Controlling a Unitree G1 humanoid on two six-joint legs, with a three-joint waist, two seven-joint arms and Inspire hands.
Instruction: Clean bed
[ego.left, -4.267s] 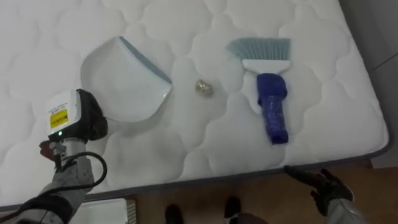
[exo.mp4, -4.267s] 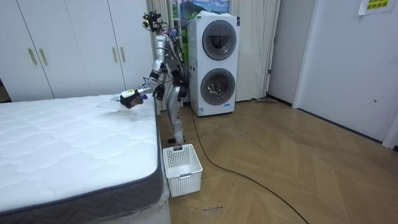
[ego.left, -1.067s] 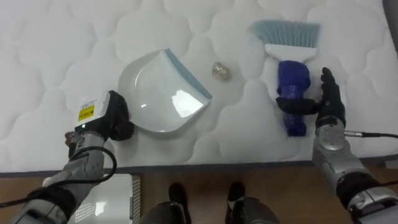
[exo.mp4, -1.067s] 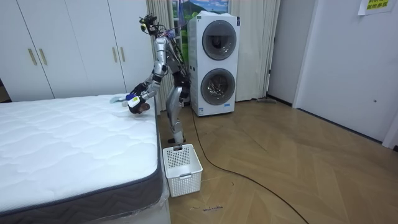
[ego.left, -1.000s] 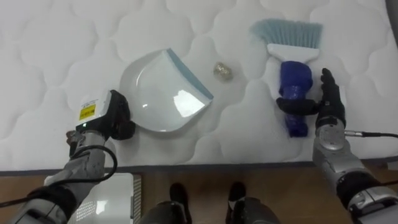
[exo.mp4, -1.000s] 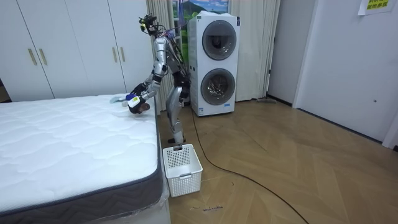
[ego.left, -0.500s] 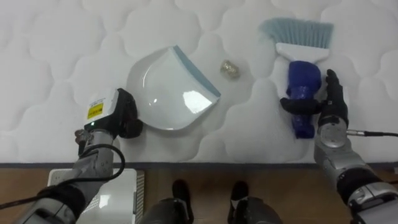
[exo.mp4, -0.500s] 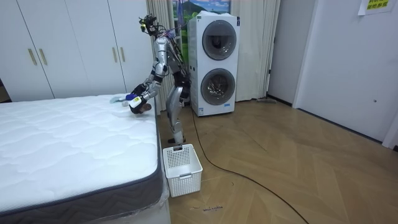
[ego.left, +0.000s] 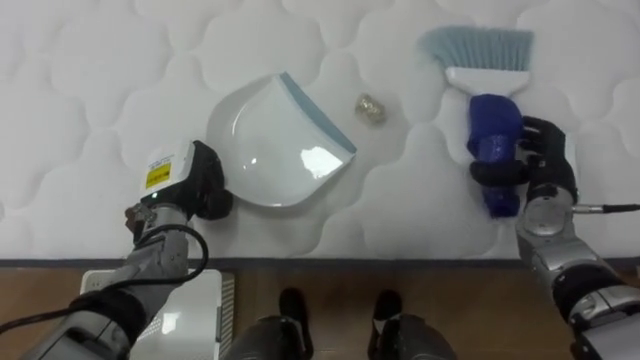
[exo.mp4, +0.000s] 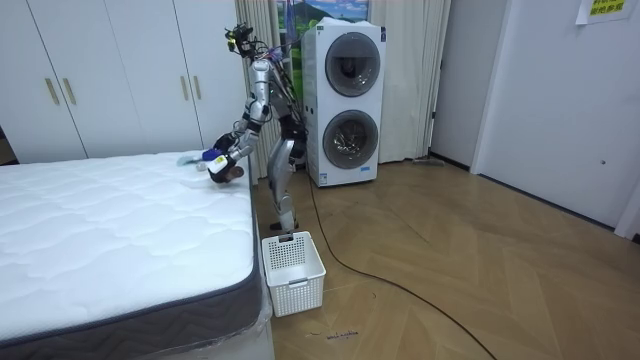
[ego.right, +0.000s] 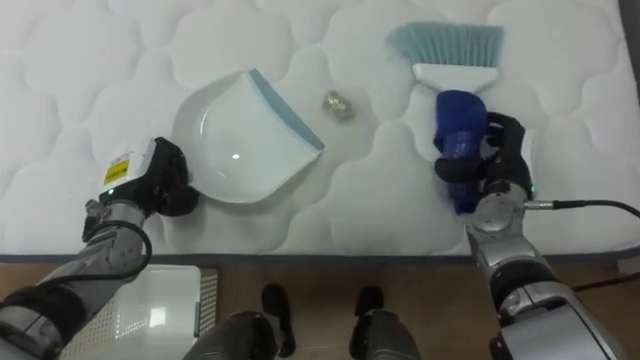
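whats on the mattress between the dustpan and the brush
A small crumpled scrap lies on the mattress between the dustpan and the brush; the left eye view shows it.

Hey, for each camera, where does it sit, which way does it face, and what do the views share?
Left eye view: on the head, looking down at the mattress edge; left hand grips the dustpan, right hand curls round the brush.
Right eye view: just beside it, same downward look, same two hands and forearms.
Room view: standing across the floor, facing the mattress side and the whole robot standing there beside a white basket.
Both eye views share the dustpan, brush and mattress.
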